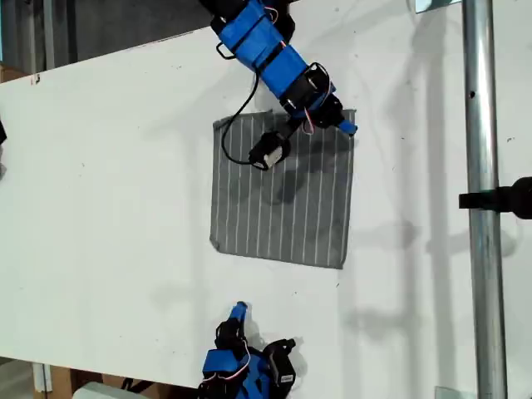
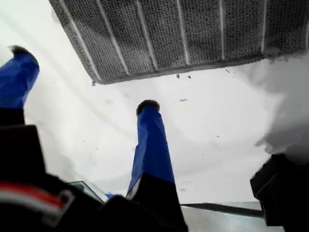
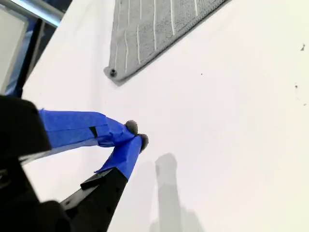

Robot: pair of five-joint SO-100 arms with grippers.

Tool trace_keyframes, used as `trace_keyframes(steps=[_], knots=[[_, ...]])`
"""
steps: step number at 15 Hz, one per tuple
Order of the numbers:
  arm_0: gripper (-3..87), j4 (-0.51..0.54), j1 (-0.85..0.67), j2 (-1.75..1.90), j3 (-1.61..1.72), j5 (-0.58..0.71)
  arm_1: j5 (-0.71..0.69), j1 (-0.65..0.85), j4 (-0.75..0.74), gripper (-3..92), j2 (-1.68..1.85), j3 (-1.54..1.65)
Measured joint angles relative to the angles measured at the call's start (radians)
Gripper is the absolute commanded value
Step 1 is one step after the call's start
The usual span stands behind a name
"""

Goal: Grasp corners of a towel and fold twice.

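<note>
The grey pinstriped towel [image 1: 283, 208] lies flat and unfolded on the white table [image 1: 100, 208], with its corners spread out. My first gripper [image 1: 342, 125] reaches in from the exterior view's top and hovers at the towel's far corner on that view's right. In the first wrist view it [image 2: 83, 78] is open, its blue fingers [image 2: 152, 140] over bare table just short of a towel corner [image 2: 94, 81]. My second gripper [image 1: 239, 311] sits at the exterior view's bottom edge, apart from the towel. It [image 3: 136, 134] is shut on nothing, with a towel corner [image 3: 112, 73] some way ahead.
A vertical metal pole [image 1: 482, 166] with a black clamp [image 1: 507, 198] stands along the exterior view's right. The table's back edge runs diagonally across that view's top left. A black cable [image 1: 241, 116] loops from the first arm over the towel's far edge.
</note>
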Motion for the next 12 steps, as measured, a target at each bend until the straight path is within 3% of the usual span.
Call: trace_keyframes(steps=[1, 3, 7, 10, 11, 12], knots=[[-2.7, 0.000, 0.000, 0.000, 0.000, 0.000, 0.009, -0.005, -0.028, 36.4, -0.049, 0.000], [-2.7, 0.000, 0.000, 0.000, 0.000, 0.000, 0.021, -0.006, -0.081, 4.8, -0.106, 0.000], [-2.7, 0.000, 0.000, 0.000, 0.000, 0.000, 0.072, -0.011, -0.130, -0.1, -0.114, 0.071], [-2.7, 0.000, 0.000, 0.000, 0.000, 0.000, 0.034, 0.103, -0.176, 0.3, 0.046, 0.095], [-2.7, 0.000, 0.000, 0.000, 0.000, 0.000, 0.000, 0.141, -0.169, 1.4, 0.055, 0.087], [-2.7, 0.000, 0.000, 0.000, 0.000, 0.000, -0.026, 0.152, -0.164, 9.7, 0.055, 0.071]])
